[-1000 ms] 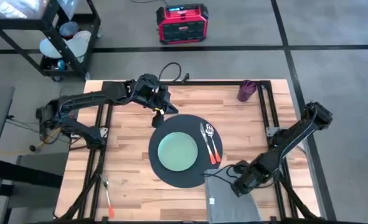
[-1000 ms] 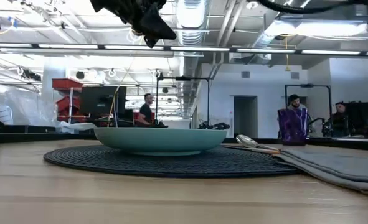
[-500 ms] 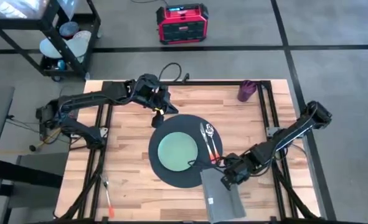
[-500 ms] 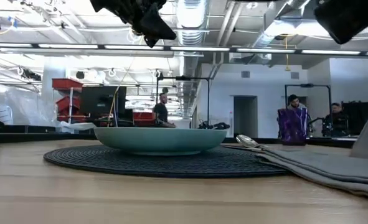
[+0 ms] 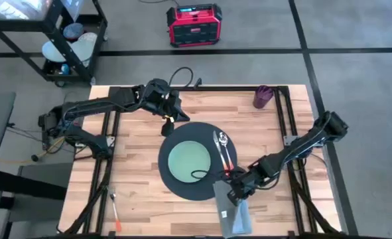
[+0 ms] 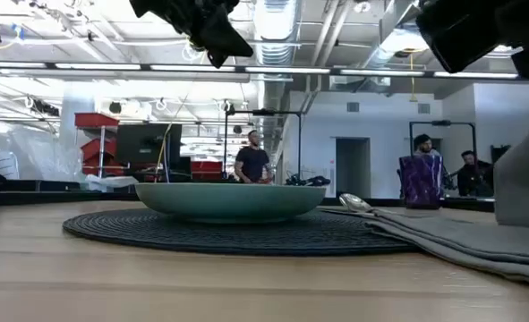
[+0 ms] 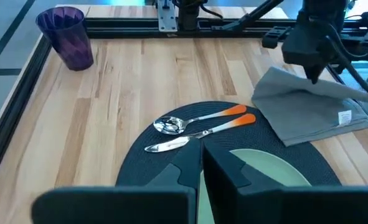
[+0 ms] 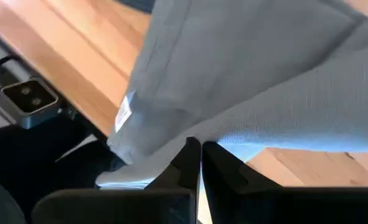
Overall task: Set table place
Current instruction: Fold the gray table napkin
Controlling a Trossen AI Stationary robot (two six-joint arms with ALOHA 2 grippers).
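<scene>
The round dark placemat (image 5: pixel 194 159) lies mid-table with the pale green plate (image 5: pixel 189 161) on it. A spoon and a knife with orange handles (image 5: pixel 223 151) lie on the mat's right side. The grey napkin (image 5: pixel 230 211) lies at the mat's near right edge, its corner (image 7: pixel 277 134) over the mat. My right gripper (image 5: pixel 239 191) is shut on the napkin above the table. My left gripper (image 5: pixel 168 125) hangs shut and empty above the mat's far left edge. In the low view the raised cloth (image 6: pixel 524 179) shows at the right. My right gripper pinches the napkin's cloth (image 8: pixel 199 134) between its two shut fingers (image 8: pixel 185 158), coming from above. I cannot tell how many layers it has. The held part (image 7: pixel 314 84) is raised into a ridge, and the cloth slopes down from it to the part (image 7: pixel 308 115) on the table.
A purple cup (image 5: pixel 262 97) stands at the far right of the table. A thin orange-handled utensil (image 5: pixel 115 209) lies near the front left corner. Black frame rails (image 5: pixel 285 119) run along the table's sides. A black cart (image 5: pixel 63 40) and a red box (image 5: pixel 194 25) stand beyond the far edge.
My right gripper has gone a short way left with the napkin's right part, lifting it over the rest. The napkin looks narrower from above, and its left edge has stayed by the mat.
</scene>
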